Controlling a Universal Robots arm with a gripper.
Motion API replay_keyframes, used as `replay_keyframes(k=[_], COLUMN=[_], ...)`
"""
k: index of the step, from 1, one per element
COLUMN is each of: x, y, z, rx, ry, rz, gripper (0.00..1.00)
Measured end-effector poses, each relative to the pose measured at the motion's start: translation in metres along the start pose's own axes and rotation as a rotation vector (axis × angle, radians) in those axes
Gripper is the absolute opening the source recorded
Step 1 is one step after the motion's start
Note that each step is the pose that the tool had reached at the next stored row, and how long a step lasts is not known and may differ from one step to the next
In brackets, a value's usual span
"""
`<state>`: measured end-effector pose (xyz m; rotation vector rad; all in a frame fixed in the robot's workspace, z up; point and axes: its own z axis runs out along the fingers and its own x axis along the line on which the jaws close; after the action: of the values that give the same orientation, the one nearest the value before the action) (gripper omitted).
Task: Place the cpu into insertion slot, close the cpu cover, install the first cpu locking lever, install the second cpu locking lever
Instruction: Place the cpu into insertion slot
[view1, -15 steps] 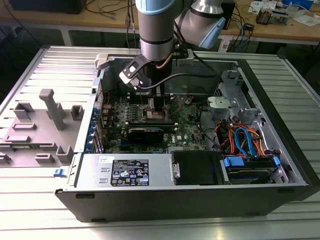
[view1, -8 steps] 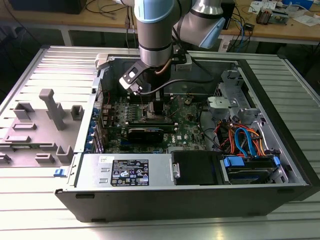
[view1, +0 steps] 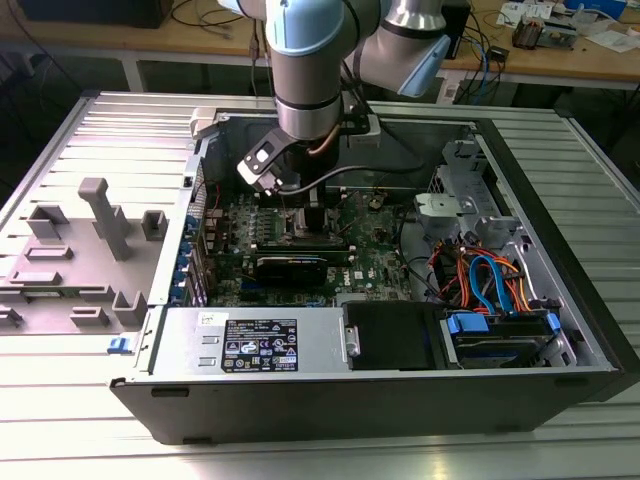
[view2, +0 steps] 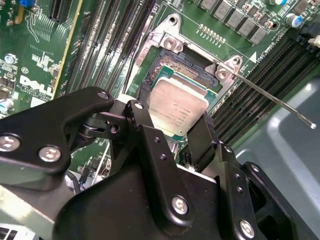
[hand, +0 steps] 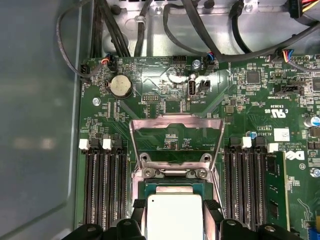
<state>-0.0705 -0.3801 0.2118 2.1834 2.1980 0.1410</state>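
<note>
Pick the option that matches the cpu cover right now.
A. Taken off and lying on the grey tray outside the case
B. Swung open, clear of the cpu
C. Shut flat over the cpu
B: in the first wrist view the cpu cover is swung open beyond the insertion slot, green board showing through its cut-out, and the cpu lies bare in the gripper.

A broad desk (view1: 80, 420) of ribbed, silvery metal panels carries everything here. An open black computer case (view1: 300, 405) lies on its side across the middle, its inside facing up. Just beside it, toward the exterior view's left, sits a flat grey fixture plate (view1: 90, 250) with upright blocks and posts. A small blue clip (view1: 119, 345) lies near the case's corner.
</note>
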Motion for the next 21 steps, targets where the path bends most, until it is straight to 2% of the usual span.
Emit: replay_keyframes(k=[4,18,21], x=[-0.0001,0.0000,-0.0003], y=[-0.0003,-0.0015,-0.0019], z=[0.0029,0.0051,0.0057], rx=[0.0000,-0.0004,0.0000], ry=[0.0000,-0.0009,0.0009], rz=[0.000,0.008,-0.007], gripper=[0.54,0.54,0.54])
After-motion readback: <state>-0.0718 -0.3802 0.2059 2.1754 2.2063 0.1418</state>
